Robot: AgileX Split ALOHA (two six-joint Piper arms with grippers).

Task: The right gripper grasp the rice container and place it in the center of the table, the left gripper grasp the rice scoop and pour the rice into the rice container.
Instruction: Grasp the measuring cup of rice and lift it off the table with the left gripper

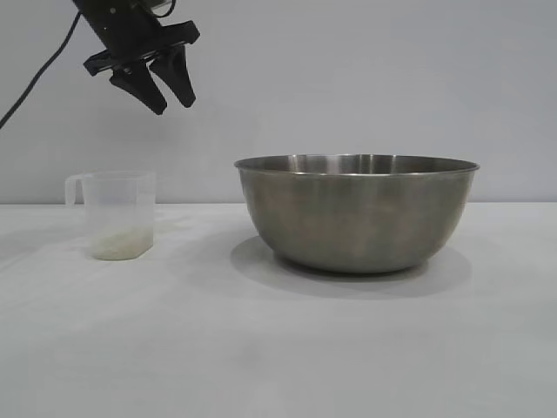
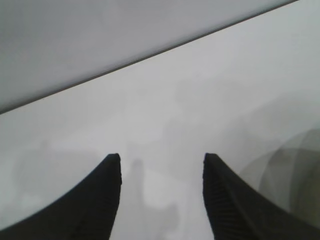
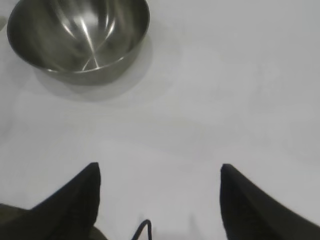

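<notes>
One big round brushed-steel bowl (image 1: 357, 213), one small translucent plastic measuring cup (image 1: 113, 214), apart on your white tabletop (image 1: 261, 348).
Cup holds pale rice (image 1: 120, 244). Left tool (image 1: 161, 91) hovers above it, spread, empty; right tool (image 3: 160, 200) spread, empty, away from bowl.

Black left gripper (image 1: 161, 94) with tapered ribbed fingers, black cable (image 1: 39, 74).

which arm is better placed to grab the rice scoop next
Left. The left gripper hangs open above the rice scoop; the right gripper, open, sits apart from the rice container.
</notes>
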